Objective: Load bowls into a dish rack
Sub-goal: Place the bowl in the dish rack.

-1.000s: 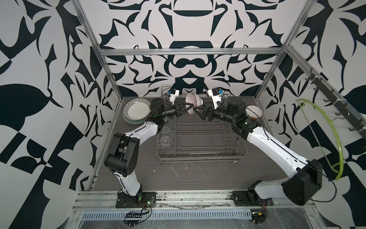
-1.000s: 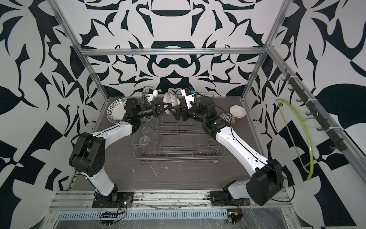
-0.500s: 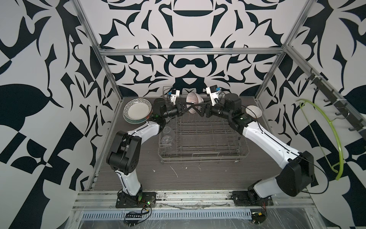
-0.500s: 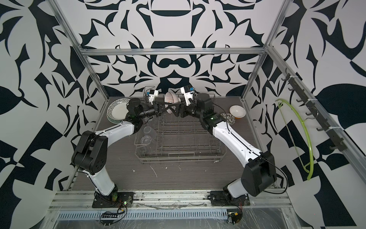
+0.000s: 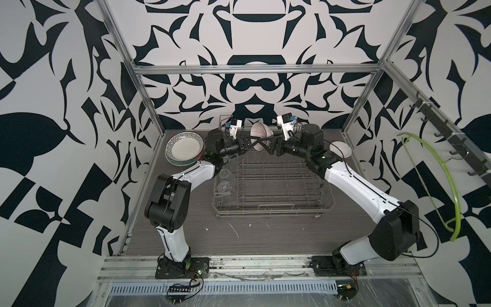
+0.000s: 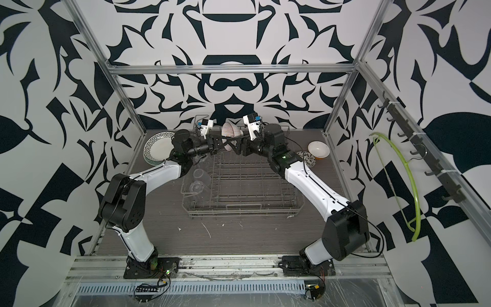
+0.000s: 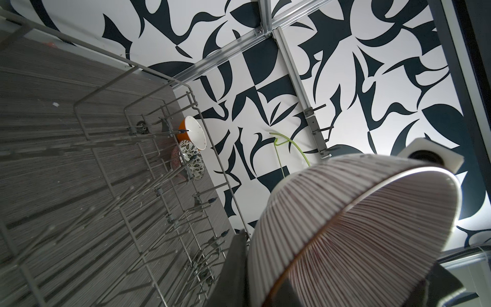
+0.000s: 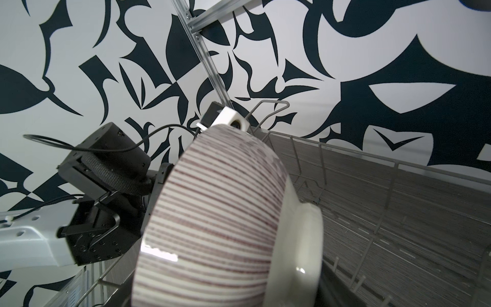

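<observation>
Arms meet over the far end of the dish rack (image 5: 273,210), and between them the striped bowl (image 5: 261,132) hangs in the air on its side, clear of the tines, mouth turned toward my left arm and foot toward my right. My left gripper (image 5: 248,142) is clamped on the bowl's rim; the left wrist view shows a dark finger against the ribbed outside. My right gripper (image 5: 268,145) sits at the foot end with its jaws spread about the bowl, and I cannot tell from any view whether they actually press on it. The orange bowl (image 6: 318,149) and the floral bowl (image 6: 308,158) stand just beside each other on the table, outside the rack near its far right corner. Two clear glasses (image 5: 224,180) sit inside the rack along its left side. A stack of plates (image 5: 183,148) rests on the table beyond the rack's far left corner, close to my left arm
</observation>
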